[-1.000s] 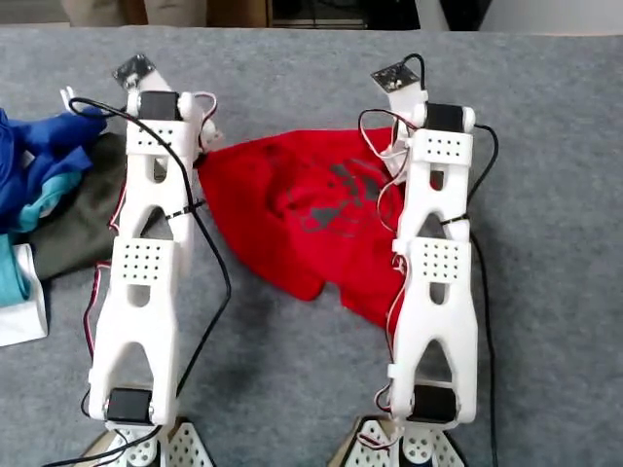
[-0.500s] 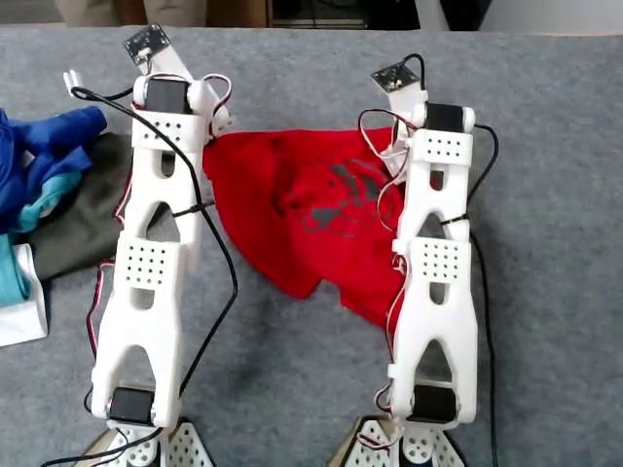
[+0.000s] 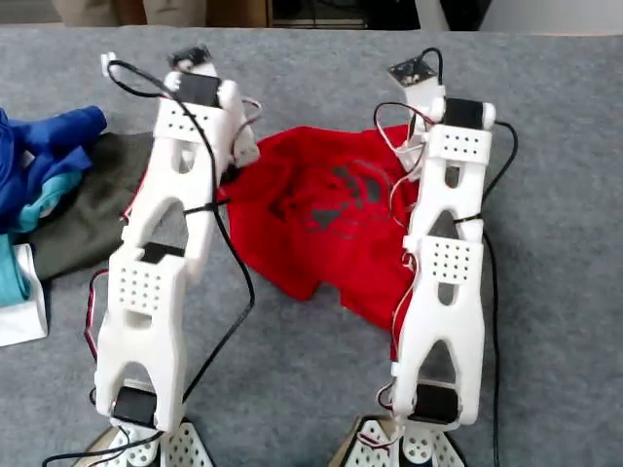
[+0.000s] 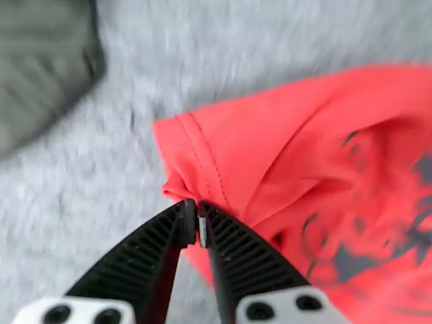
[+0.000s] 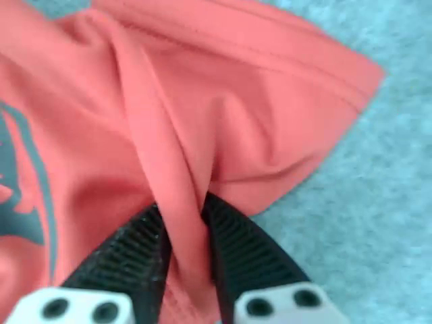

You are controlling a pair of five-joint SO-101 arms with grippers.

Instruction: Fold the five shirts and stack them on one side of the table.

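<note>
Tightly, left end effector (image 4: pixel 196 217) and right end effector (image 5: pixel 183 208) each pinch crumpled red shirt (image 3: pixel 321 219) fabric.

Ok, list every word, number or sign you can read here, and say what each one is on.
No text here can be read as words or numbers.
red shirt: a dark print on its front, creased and too blurred to make out any lettering.
shirt pile beside it: no lettering to be seen on the parts facing up.
</note>
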